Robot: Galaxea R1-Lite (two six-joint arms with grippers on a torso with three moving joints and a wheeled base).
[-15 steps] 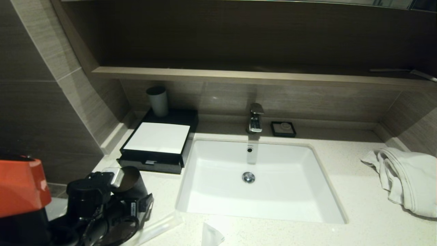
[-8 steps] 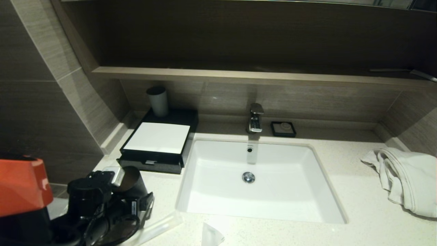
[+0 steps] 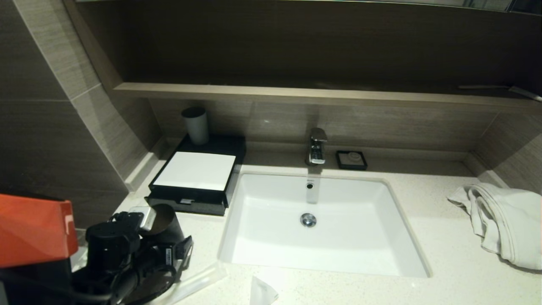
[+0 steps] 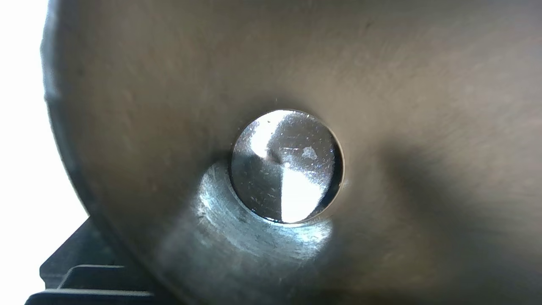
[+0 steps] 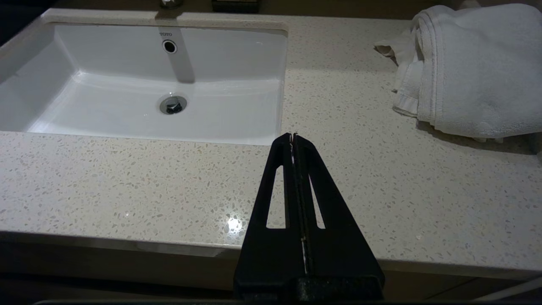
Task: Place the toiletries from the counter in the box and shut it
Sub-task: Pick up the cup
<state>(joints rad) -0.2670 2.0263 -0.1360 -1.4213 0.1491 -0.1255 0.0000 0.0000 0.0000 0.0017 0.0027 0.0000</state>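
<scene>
The left gripper [image 3: 163, 220], spread around a dark grey cup [image 3: 165, 222], has crept slightly toward the black box [image 3: 199, 171]; the right gripper [image 5: 293, 137] stays pressed together.

In the left wrist view a dark grey cup [image 4: 381, 84] fills nearly everything; only part of a black gripper finger shows. From the head, the left hand [image 3: 159, 231] shows around that cup. Beside the sink [image 3: 254, 237], two packets [image 3: 260, 292] run off the edge.

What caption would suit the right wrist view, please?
Parked right gripper, jaws shut, above the counter between sink and towel.
</scene>
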